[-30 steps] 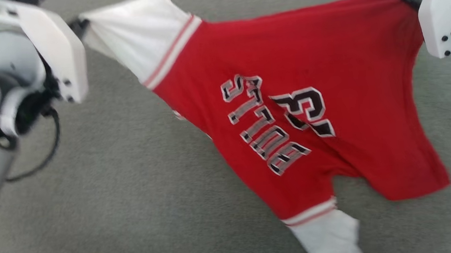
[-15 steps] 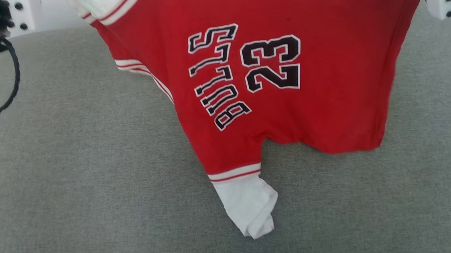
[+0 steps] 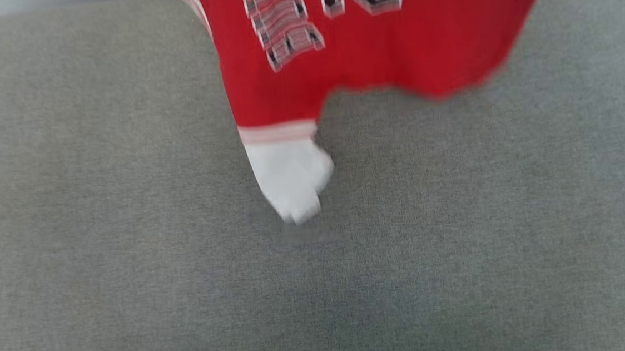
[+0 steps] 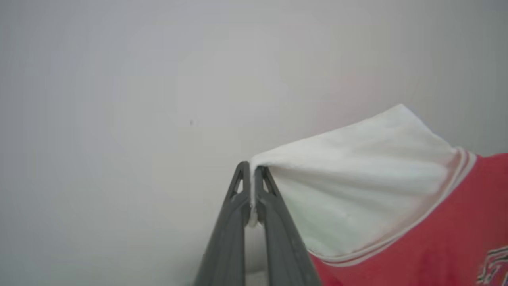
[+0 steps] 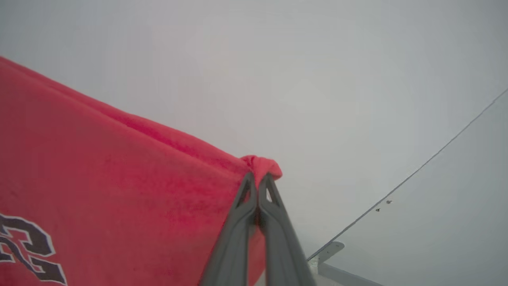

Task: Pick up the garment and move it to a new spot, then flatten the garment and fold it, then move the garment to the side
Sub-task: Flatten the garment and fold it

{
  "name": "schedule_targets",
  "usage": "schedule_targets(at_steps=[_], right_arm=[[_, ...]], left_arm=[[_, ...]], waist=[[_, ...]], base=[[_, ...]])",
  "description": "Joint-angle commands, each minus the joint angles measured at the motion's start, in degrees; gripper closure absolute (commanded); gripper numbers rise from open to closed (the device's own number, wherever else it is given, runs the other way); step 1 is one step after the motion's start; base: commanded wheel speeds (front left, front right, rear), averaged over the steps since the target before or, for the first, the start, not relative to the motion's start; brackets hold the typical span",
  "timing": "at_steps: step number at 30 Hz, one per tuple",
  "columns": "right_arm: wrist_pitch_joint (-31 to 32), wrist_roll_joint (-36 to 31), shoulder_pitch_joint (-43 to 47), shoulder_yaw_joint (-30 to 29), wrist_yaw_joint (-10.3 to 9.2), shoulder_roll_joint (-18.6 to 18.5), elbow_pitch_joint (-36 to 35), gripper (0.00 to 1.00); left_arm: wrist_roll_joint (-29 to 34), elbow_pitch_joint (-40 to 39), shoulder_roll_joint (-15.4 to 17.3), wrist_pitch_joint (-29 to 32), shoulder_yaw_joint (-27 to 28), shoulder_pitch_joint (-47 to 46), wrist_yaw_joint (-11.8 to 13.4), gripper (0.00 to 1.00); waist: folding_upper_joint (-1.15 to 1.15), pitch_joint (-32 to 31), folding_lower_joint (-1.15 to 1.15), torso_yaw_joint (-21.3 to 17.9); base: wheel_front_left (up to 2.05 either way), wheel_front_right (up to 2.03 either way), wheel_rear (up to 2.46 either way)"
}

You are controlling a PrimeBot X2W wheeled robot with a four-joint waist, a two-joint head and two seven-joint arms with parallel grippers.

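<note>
Moved: garment point(image 3: 392, 52) sits higher in the head view than half a second back, hem and dangling sleeve point(image 3: 290, 177) both up. Part of that is camera shift, since the far edge of the grey surface point(image 3: 131, 279) slid up too. Both grippers have left that view's top corners.
Garment now: hanging at 12 o'clock of the head view, top cut off by the frame, and motion-blurred. Lettering and number show only in part.
Left gripper point(image 4: 253, 174): jaws pinched tight on the tip of the held sleeve point(image 4: 357, 178). White cloth fans out toward 3 o'clock in the left wrist view.
Right gripper point(image 5: 258, 178): jaws closed on a bunched red corner. Cloth falls away toward 9 o'clock in the right wrist view.
Why held so: two well-apart pinch points pull the top edge taut, so the body hangs as one sheet. My read is a carry toward a new spot, ready for laying flat.
Loose part: dangling sleeve is the lowest point, near centre. It looks clear of the grey surface with a faint shadow below, but the blur means I can't rule out contact.
Edges: red hem runs wavy from 11 to 1 o'clock. Far edge of the grey surface lies just under the frame top.
Open room: unbroken grey cloth at 9, 6 and 3 o'clock — plenty to lay down on. Pale wall point(image 4: 119, 79) stands behind both grips, with nothing near the fingers.
Risk: dangling sleeve likely tucks under on touchdown.
</note>
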Motion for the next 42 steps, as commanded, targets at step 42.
schedule_targets(at_steps=[42], right_arm=[[-7.03,1.88,31.73,3.12,-0.04,4.27,4.02,1.0]], left_arm=[[-11.14,-1.57,-0.85,15.09,-9.77,38.6,-6.25,1.0]], waist=[[0.0,-3.32,0.0,5.65]], base=[[0.0,0.0,0.0]])
